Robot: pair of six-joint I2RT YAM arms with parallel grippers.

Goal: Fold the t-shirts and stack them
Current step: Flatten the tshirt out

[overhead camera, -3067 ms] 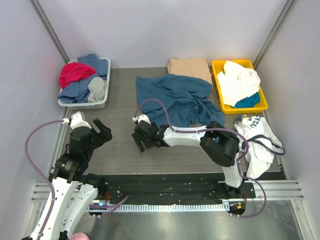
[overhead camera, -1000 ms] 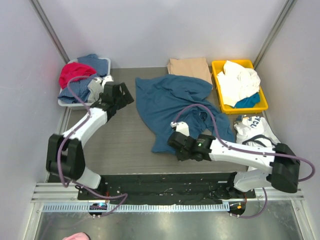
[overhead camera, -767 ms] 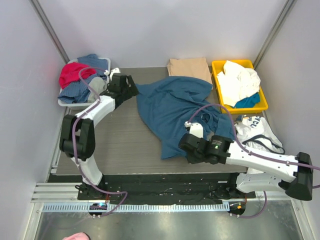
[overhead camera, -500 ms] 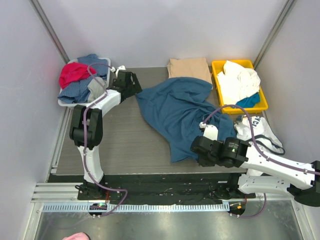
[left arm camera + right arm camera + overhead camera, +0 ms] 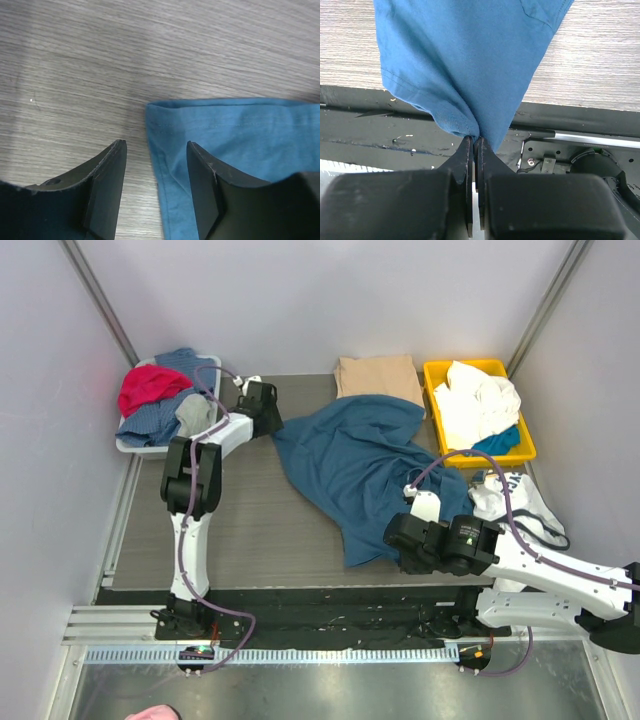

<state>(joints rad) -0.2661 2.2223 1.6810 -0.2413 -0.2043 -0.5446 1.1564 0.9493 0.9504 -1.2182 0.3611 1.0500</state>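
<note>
A large teal-blue t-shirt (image 5: 355, 465) lies rumpled across the middle of the table. My right gripper (image 5: 388, 543) (image 5: 475, 139) is shut on its near edge, which hangs bunched over the table's front edge. My left gripper (image 5: 265, 420) (image 5: 156, 145) is down at the shirt's far-left corner. Its jaws are open and straddle the hemmed corner (image 5: 165, 120) without pinching it. A tan-beige t-shirt (image 5: 377, 375) lies folded at the back of the table.
A grey bin (image 5: 165, 447) with red, blue and grey clothes stands at the back left, right behind my left arm. A yellow bin (image 5: 432, 375) with white clothes is at the back right. A white printed shirt (image 5: 505, 505) lies at the right edge.
My left arm reached back and right to the teal shirt's far-left corner, and its jaws narrowed. My right gripper dragged the shirt's near edge right and toward the front edge.
</note>
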